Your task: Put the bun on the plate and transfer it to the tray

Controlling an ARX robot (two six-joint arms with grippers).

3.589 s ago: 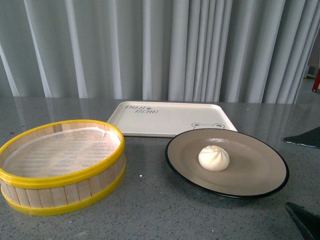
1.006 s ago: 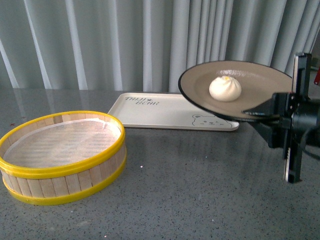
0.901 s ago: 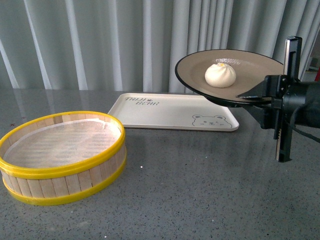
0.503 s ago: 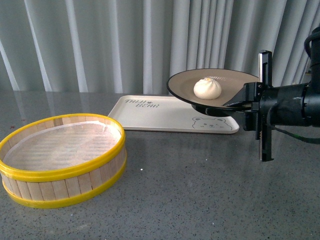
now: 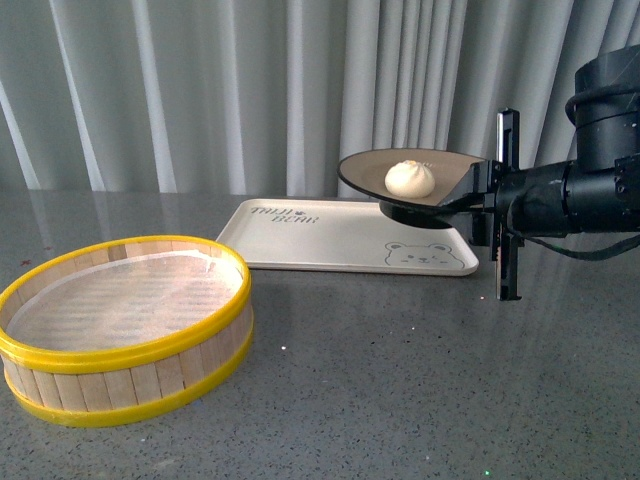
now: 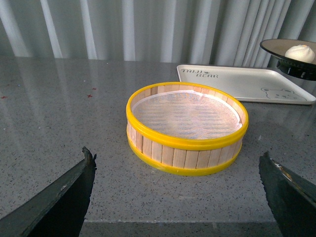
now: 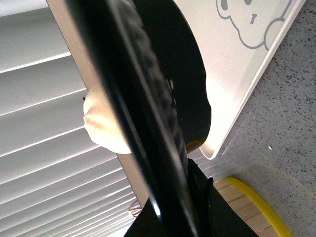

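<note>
The right end effector (image 5: 468, 188) is clamping its dark fingers on the right-hand rim of a round, shallow tan-beige plate (image 5: 368, 168) with a thin black rim and a glossy dark underside, holding it in the air over the right end of a flat rectangular cream-white tray (image 5: 320, 238) with rounded corners and a raised edge. A small round white steamed bun (image 5: 410, 179) with a pleated, pinched top is sitting near the middle of the plate, soft and matte against the smooth surface. The plate is hanging roughly level and looks clear of the tray, just above the small grey bear drawing (image 5: 418, 255) in the tray's near right corner. Dark lettering (image 5: 276, 213) is showing at its far left corner. The tray is lying flat on the speckled grey stone-look desk (image 5: 400, 380), which is giving off a faint sheen. Nearer and to the left, well apart from the plate, a round steamer basket (image 5: 120, 385) of upright wooden slats with yellow bands at top and bottom is resting on the desk, with a pale liner (image 5: 120, 300) covering its floor. The left end effector (image 6: 176, 155) is hanging on the near side of the basket, its two dark fingers (image 6: 59, 197) spread wide. A pleated grey-white curtain (image 5: 200, 90) is hanging behind the desk.
</note>
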